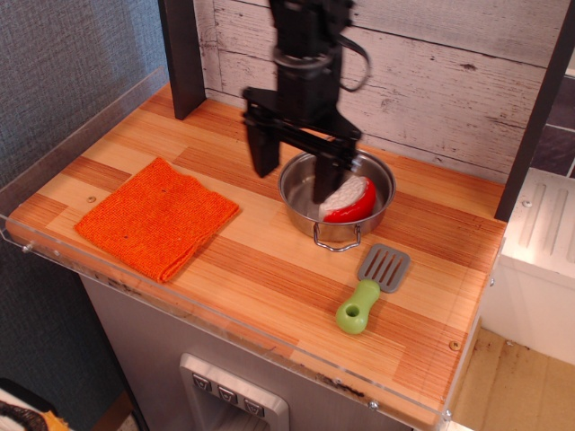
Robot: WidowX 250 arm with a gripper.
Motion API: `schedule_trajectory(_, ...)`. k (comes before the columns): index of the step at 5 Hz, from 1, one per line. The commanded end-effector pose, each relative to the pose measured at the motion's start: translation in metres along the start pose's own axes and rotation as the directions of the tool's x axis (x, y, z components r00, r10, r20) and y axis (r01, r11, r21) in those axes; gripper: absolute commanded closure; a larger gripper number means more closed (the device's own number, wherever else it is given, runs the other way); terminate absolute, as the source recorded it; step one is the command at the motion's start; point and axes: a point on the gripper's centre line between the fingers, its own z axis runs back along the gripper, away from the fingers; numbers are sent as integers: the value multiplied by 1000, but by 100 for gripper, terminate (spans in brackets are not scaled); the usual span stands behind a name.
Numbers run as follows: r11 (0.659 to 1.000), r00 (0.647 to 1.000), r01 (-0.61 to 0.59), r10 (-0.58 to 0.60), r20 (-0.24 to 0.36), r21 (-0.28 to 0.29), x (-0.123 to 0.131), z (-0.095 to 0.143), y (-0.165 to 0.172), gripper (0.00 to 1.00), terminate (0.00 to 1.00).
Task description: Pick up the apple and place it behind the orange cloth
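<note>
Inside pot (301, 186), apple (352, 199)

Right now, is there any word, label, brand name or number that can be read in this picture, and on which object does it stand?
None can be read.
The gripper, the steel pot, the apple, the orange cloth and the spatula show no print.
The panel below the counter has small buttons; any marks there are too small to read.

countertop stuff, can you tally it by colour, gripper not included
orange: 1, the orange cloth
red and white: 1, the apple
silver: 1, the steel pot
green and grey: 1, the spatula
total: 4
</note>
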Motion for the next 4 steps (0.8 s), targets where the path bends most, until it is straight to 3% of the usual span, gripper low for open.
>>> schedule_trajectory(1,998,998,52,-53,27,34,27,-5,-8,0,0)
schedule_trajectory(4,997,997,73,-74,16,22,30,-14,-23,0,0)
